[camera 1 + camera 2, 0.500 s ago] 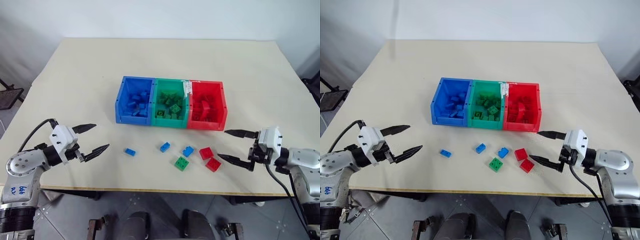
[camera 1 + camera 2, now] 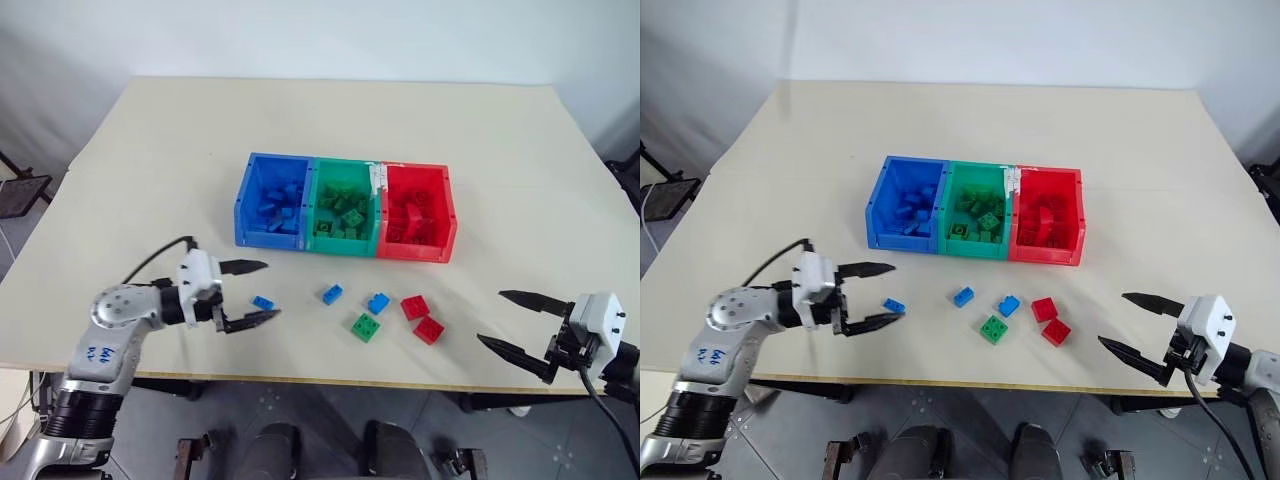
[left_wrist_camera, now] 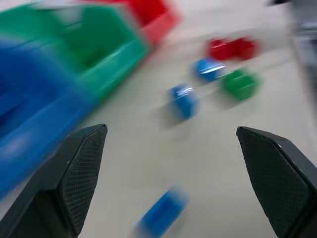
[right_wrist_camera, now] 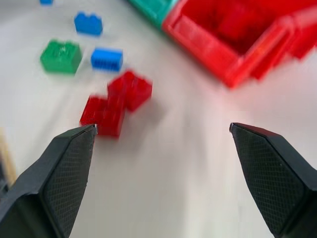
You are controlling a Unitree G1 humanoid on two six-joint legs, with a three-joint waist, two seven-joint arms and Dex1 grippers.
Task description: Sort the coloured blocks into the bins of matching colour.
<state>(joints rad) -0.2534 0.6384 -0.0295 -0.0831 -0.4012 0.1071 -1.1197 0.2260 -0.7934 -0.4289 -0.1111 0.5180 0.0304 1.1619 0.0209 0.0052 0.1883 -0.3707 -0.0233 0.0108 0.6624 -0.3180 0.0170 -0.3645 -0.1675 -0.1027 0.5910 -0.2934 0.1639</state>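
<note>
The small blue studded plastic brick [image 2: 262,303] lies on the table in front of the blue plastic bin [image 2: 272,202], just between the widely spread fingers of the left gripper [image 2: 258,293], empty. The right gripper [image 2: 510,322], also spread, is far away from it.

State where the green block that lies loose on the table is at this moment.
In the left eye view, the green block lies near the table's front edge, in front of the green bin, between a blue block and two red blocks.
</note>
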